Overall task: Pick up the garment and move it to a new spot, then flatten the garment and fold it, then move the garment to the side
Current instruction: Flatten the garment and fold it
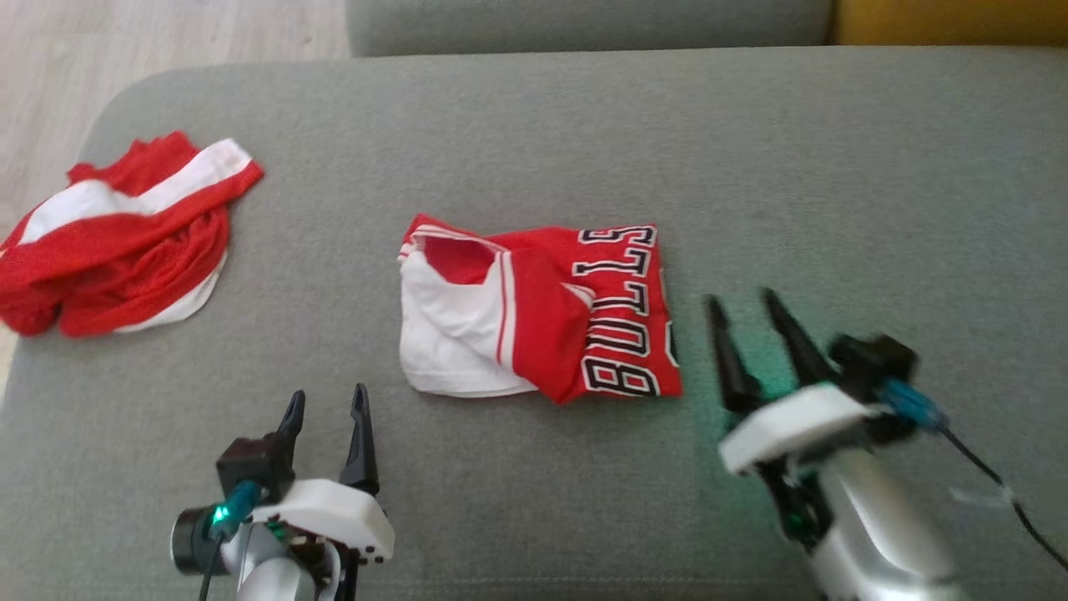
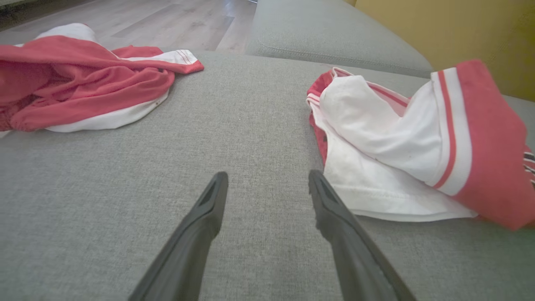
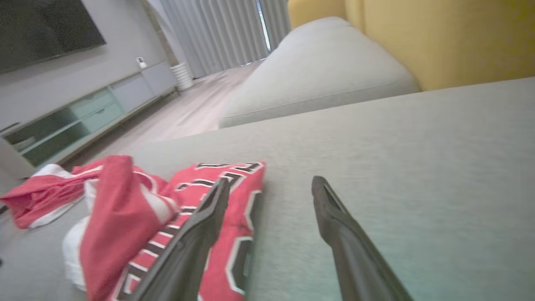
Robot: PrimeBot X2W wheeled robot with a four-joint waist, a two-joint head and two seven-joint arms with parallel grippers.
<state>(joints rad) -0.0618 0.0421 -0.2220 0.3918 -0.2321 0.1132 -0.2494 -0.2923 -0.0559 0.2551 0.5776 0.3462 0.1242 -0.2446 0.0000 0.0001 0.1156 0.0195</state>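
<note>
Near the middle of the grey sofa cushion (image 1: pixel 534 125), a little toward its front edge: the garment (image 1: pixel 542 313), a red jersey with white side panels and black-and-white "BULLS" lettering, folded into a rough rectangle. Lettering along its right side, white layers and an open armhole or neck at its left. Mostly flat against the cushion, with one red-trimmed white flap standing up, as seen from the left wrist. Gripped by nothing. At the front edge, left of the jersey and apart from it: the left gripper (image 1: pixel 328 394), jaws released and spread wide, empty, fingers pointing toward the back edge. In its own view, bare grey fabric between the fingers, the right fingertip just short of the white hem. Just beside the jersey's right edge, not on it: the right gripper (image 1: pixel 740 298), blurred in the head view, likewise released and grasping nothing. Raised a little above the cushion. In its own view, left finger crossing in front of the lettering, right finger over bare cushion. At the cushion's left edge, well apart from the jersey: a second red-and-white garment (image 1: pixel 117 242), crumpled in a loose heap. Beyond the back edge: another grey cushion (image 1: pixel 584 25), with pale wooden floor (image 1: pixel 167 33) past the back left corner and something yellow (image 1: pixel 951 21) past the back right corner.
</note>
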